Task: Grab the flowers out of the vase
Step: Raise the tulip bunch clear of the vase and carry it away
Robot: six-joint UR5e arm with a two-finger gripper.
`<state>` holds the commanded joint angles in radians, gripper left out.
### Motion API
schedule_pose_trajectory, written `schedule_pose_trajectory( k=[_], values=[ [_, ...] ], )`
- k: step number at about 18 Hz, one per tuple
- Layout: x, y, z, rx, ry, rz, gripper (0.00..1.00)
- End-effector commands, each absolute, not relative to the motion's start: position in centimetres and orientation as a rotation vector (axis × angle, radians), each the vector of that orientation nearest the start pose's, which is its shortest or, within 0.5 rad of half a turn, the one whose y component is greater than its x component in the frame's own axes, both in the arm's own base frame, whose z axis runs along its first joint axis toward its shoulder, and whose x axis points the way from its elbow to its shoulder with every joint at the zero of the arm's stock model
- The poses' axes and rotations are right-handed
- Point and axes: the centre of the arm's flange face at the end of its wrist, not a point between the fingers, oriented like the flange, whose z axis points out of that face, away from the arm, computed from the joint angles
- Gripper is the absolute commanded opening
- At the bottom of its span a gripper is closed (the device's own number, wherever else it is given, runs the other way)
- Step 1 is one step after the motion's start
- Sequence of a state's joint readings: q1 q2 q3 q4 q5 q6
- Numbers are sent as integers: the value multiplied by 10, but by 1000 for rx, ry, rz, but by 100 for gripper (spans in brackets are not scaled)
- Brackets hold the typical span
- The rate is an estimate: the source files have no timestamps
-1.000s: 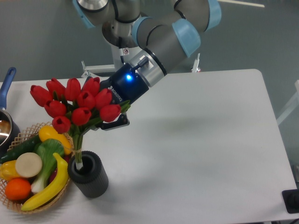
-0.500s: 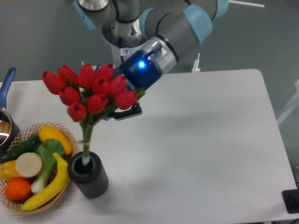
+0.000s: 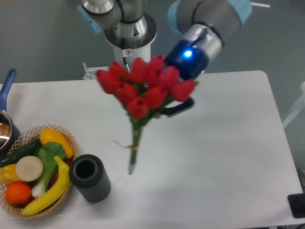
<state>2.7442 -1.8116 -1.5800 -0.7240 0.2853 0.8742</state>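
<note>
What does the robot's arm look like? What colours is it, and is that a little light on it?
The arm is made of thick, round silver-grey tubes with light blue caps at the joints. Near its tip sits a dark blue round part with a glowing blue light. The end effector below it is black, mostly hidden behind red blossoms, so its fingers are hard to see. A small label marks the grey base column.
</note>
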Motion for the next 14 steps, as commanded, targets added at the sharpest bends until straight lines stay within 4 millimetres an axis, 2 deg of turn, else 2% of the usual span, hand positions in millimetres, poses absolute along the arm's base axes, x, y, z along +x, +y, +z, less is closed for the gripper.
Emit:
schedule_pose_trajectory(
  k=[3,10,14],
  values=[
    [-455,431,505,-1807,138,-210,37],
    [-453,431,493,-1813,132,-222,37],
    [-452,431,494,-1813,133,-223,37]
  ],
)
